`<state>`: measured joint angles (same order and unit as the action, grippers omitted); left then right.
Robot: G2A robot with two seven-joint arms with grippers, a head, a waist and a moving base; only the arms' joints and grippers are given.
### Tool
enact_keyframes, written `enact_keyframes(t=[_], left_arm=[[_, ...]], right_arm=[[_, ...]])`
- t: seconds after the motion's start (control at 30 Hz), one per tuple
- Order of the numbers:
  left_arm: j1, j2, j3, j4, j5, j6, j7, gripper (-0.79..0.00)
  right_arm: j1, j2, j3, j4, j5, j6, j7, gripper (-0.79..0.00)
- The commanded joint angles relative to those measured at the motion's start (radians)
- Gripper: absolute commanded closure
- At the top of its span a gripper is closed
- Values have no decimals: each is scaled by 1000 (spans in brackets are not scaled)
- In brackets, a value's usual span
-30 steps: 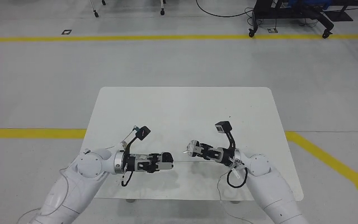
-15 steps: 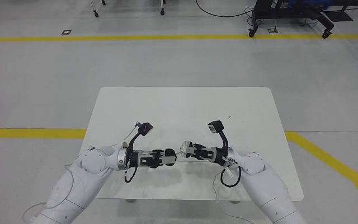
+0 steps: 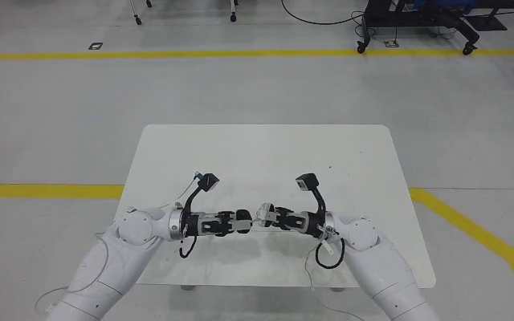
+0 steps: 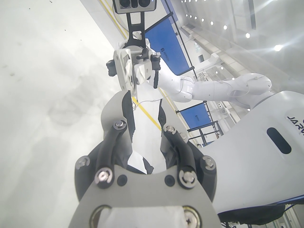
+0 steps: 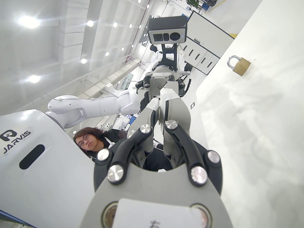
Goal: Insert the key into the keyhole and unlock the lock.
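Right hand [image 5: 161,100] is pinched nearly closed on the key [image 4: 135,93], a thin metal blade sticking out past its taped fingertips toward the left hand [image 4: 143,102]. Left hand's fingers are spread w/ a gap btwn them, gripping nothing, one tip just beside the key. Both hands meet tip to tip over the tabletop [image 3: 265,144], near its front edge, approx midway btwn the sides; a wide stretch of white top runs from there to the far edge. Padlock [image 5: 238,65], brass w/ a steel shackle seated in the body, lies flat near a tabletop edge, well apart from both hands. White label at the right hand's base carries print cut off by the frame. On the floor beyond: yellow lines [image 3: 161,54], a black cable [image 3: 321,22], a wheeled cart [image 3: 409,20]
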<state>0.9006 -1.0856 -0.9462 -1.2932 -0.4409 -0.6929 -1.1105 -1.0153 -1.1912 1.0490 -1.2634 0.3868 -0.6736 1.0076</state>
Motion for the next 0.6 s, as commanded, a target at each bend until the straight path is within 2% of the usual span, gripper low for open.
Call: enact_keyframes(t=[0.0, 0.2, 0.57], left_arm=[[-3, -2, 3, 4, -3, 0, -2, -246], [-11, -7, 10, 19, -5, -1, -6, -243], [-21, -13, 14, 48, -19, -1, -12, -188]], right_arm=[[6, -3, -10, 6, -8, 6, -6, 0], [18, -7, -24, 17, -10, 4, -15, 0], [14, -5, -13, 10, -28, -2, -42, 0]])
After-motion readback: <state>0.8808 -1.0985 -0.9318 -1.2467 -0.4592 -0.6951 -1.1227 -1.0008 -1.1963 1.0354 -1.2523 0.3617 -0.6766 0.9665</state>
